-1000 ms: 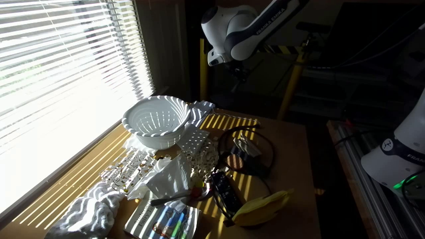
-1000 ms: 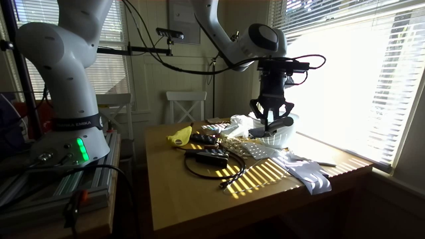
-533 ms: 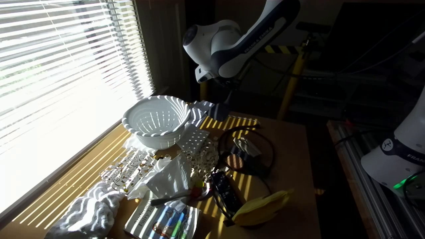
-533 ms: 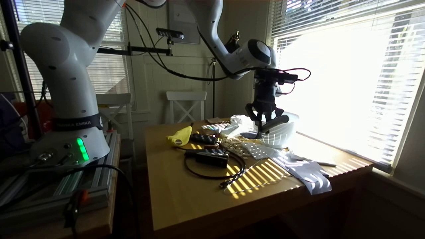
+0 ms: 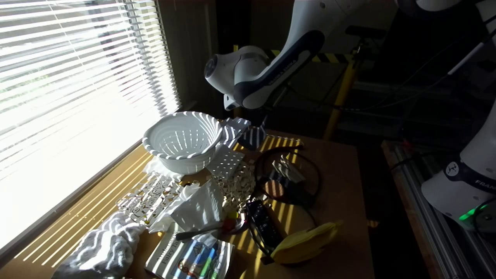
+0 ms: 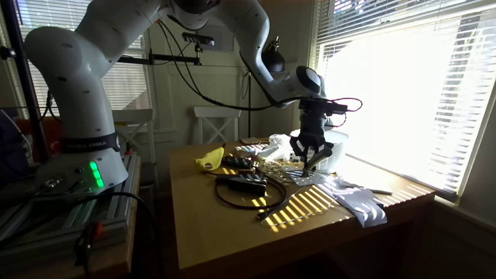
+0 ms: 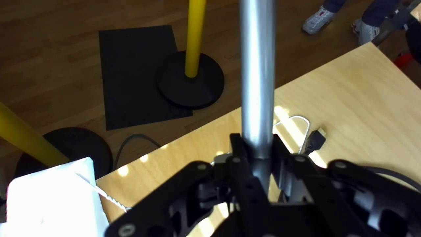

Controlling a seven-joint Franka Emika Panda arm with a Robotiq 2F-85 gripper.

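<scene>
Both fingers of my end effector are clamped on a metal-handled utensil at the lower centre of the wrist view. I hold it tilted, its dark head at the centre of an exterior view, right of a white colander and above a perforated sheet in the frame; whether it touches anything beneath, I cannot tell. As far as I can judge, the grasp is done and the utensil is over the bench; its release is not yet done. One yellow banana-shaped thing lies well apart, left of centre in an exterior view.
</scene>
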